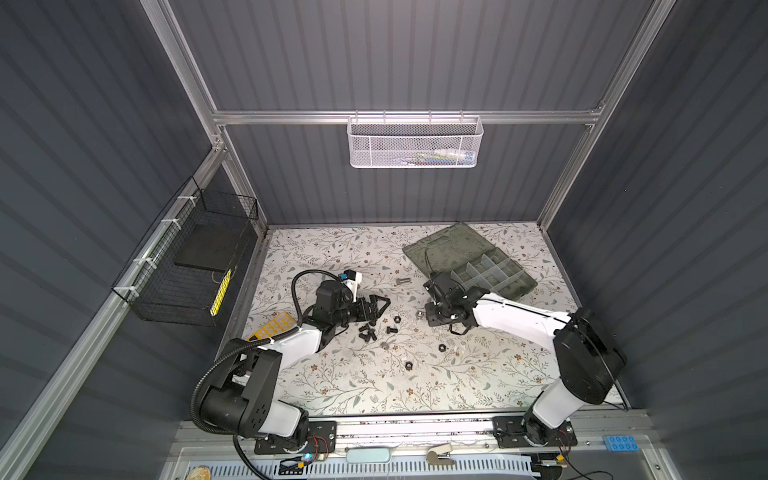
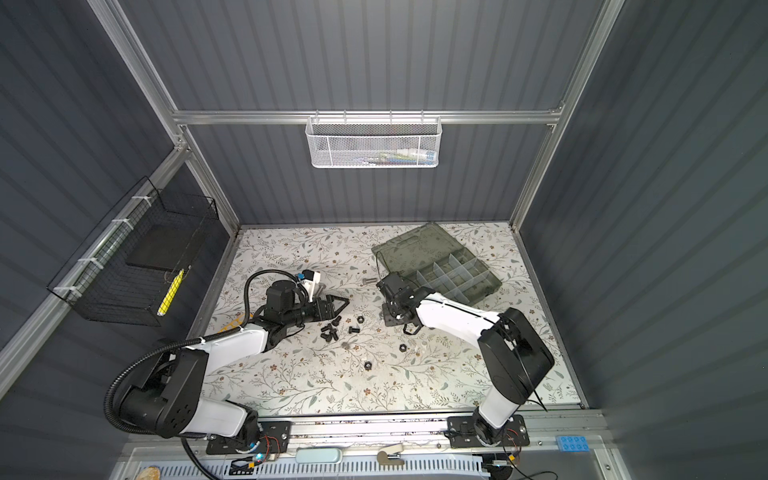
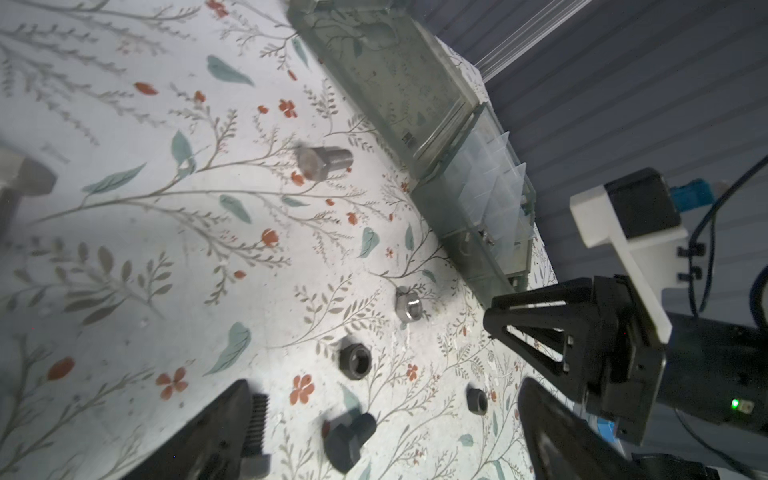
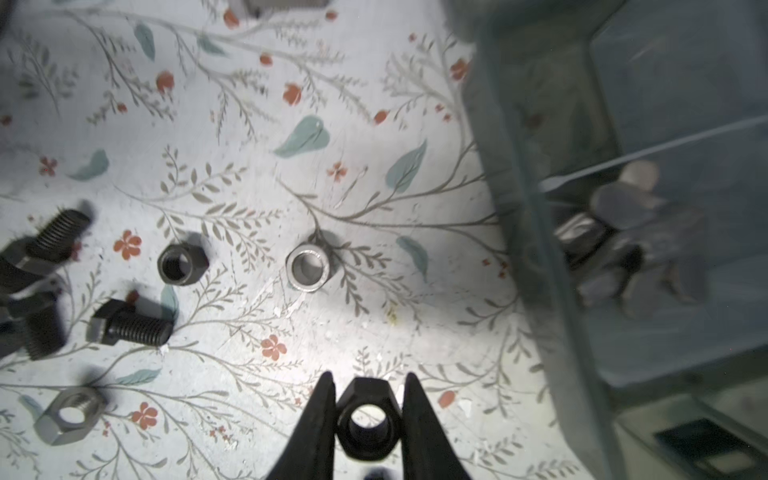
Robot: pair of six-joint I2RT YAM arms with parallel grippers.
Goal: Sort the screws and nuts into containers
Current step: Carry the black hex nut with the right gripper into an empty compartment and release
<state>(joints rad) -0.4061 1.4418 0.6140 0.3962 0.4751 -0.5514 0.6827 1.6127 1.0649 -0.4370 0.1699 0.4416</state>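
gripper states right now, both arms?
Left gripper: open, holding nothing.
Right gripper: closed on a black nut.

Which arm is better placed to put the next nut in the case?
Right: the right gripper grips a black nut beside the organizer case; the left gripper is open, empty and farther off.
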